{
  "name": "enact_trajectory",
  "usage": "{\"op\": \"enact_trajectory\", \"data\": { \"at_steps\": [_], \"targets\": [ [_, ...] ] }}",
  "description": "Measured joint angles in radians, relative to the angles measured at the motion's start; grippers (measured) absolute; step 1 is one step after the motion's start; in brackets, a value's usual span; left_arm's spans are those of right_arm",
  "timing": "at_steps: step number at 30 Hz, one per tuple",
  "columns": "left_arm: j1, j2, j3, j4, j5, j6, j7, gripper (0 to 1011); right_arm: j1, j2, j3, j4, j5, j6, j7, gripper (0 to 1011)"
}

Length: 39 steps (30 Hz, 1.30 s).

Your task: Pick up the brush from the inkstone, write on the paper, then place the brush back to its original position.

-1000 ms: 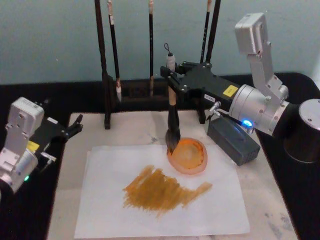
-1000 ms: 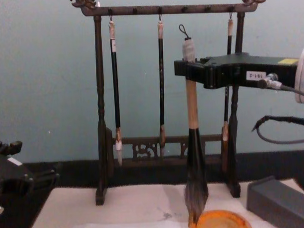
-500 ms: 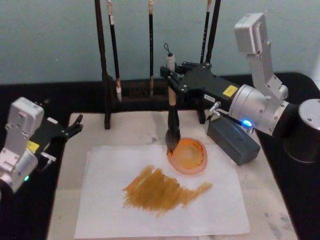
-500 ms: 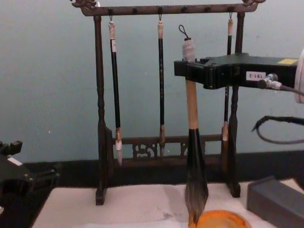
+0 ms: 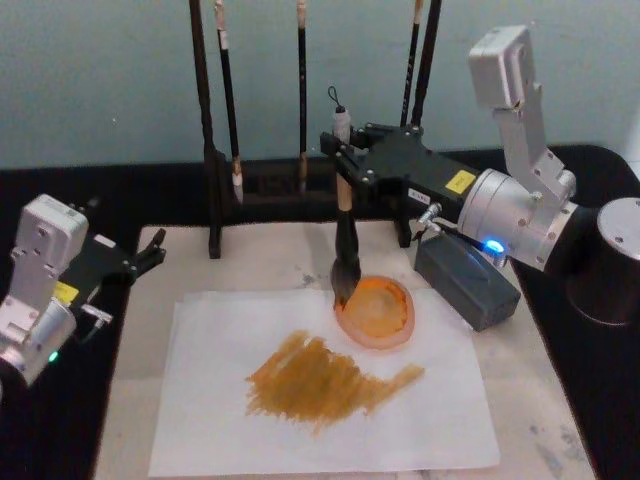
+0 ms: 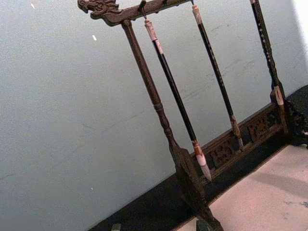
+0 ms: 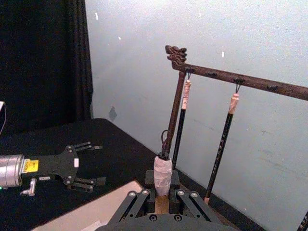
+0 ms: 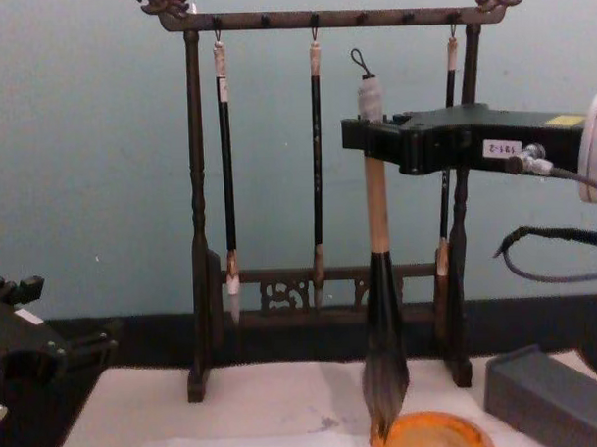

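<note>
Brush (image 5: 346, 240) x1: upright, clamped near its cap in right gripper (image 5: 343, 165), tip at rim of orange dish (image 5: 380, 315) x1. Paper (image 5: 220, 400) x1, one ochre smear (image 5: 320, 380). Rack (image 5: 210, 150) behind holds 3 thin brushes (image 5: 301, 100); grey box (image 5: 468, 280) just right of dish. Left gripper (image 5: 150, 252) parked left, fingers apart. Cream mat (image 5: 525, 420), black table (image 5: 595, 400), teal wall (image 5: 100, 80).
</note>
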<state>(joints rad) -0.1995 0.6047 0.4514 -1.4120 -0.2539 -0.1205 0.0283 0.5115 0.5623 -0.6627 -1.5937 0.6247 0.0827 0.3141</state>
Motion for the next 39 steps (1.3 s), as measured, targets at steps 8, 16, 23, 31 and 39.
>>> {"op": "enact_trajectory", "data": {
  "at_steps": [8,16,23,31,39],
  "targets": [
    [0.000,0.000,0.000,0.000,0.000,0.000,0.000,1010,0.032,-0.037,0.000,-0.004,-0.013,0.017,0.044,162],
    [0.000,0.000,0.000,0.000,0.000,0.000,0.000,1010,0.009,-0.072,-0.014,-0.029,-0.021,0.020,0.072,162],
    [0.000,0.000,0.000,0.000,0.000,0.000,0.000,1010,-0.035,-0.096,-0.027,-0.031,-0.014,0.025,0.104,162],
    [0.000,0.000,0.000,0.000,0.000,0.000,0.000,1010,-0.058,-0.094,-0.035,-0.030,-0.027,0.047,0.131,162],
    [0.000,0.000,0.000,0.000,0.000,0.000,0.000,1010,-0.063,-0.083,-0.031,-0.005,-0.075,0.057,0.136,162]
  ]
}}
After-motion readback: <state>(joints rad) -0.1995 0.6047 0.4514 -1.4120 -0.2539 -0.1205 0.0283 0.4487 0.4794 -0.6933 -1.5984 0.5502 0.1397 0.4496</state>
